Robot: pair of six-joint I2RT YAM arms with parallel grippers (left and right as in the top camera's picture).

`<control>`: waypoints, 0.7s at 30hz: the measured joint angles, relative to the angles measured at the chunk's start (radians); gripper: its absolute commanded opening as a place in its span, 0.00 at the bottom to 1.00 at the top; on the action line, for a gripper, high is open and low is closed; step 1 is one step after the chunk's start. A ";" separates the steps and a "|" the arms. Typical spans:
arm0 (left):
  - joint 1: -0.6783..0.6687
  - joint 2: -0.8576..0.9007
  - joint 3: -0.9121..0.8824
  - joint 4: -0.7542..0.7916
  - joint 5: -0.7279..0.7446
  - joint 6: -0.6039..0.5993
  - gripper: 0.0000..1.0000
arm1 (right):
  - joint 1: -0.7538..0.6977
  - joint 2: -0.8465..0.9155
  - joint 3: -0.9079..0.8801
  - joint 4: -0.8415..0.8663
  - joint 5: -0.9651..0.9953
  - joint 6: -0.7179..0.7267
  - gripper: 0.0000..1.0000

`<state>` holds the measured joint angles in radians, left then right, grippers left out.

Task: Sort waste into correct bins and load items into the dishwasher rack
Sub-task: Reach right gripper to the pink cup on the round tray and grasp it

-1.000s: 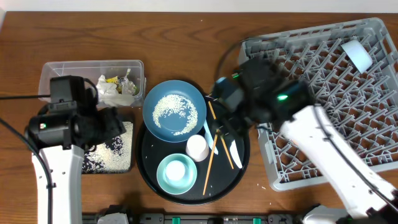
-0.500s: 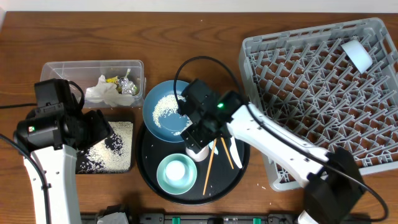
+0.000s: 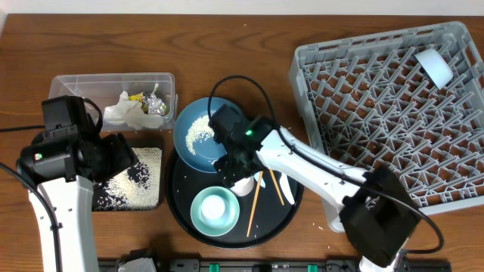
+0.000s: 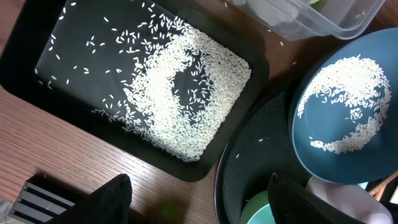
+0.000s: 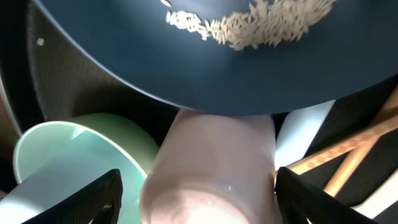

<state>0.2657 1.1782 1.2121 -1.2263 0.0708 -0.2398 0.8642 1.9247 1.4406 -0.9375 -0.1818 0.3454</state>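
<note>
Reaching across the round tray [image 3: 179,200] from 4 o'clock, the right arm was stretched low over the bench with its wrist pitched down over the small pink cup [image 5: 211,149]. The right jaws [image 5: 198,180] were spread, one finger on either side of the cup, close to its wall but not seen pressing it. The cup sat on the tray, with the blue plate [image 3: 195,136] just beside it at 11 o'clock, the teal bowl [image 3: 214,210] at 7 and the chopsticks [image 3: 255,198] at 3. The cup appeared upright, so its long axis ran along the approach. Judged a straight squeeze enough, though the nearby plate rim risked a nudge. The left jaws [image 4: 205,202], also spread and empty, hovered well apart at 9 o'clock beside the rice tray [image 4: 68,71].
</note>
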 measured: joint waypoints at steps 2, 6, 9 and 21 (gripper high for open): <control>0.000 0.000 0.000 0.000 0.000 0.000 0.71 | 0.003 0.013 0.000 0.000 0.007 0.019 0.71; 0.000 0.000 0.000 0.000 0.000 0.000 0.71 | 0.004 0.030 0.000 -0.009 0.019 0.061 0.64; 0.000 0.000 0.000 0.000 0.000 0.000 0.72 | 0.004 0.029 0.005 -0.022 0.028 0.084 0.58; 0.000 0.005 0.000 0.000 0.000 0.000 0.72 | 0.005 0.026 0.022 -0.072 0.055 0.123 0.40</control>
<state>0.2657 1.1828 1.2121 -1.2263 0.0708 -0.2398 0.8688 1.9511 1.4628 -1.0096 -0.1265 0.4683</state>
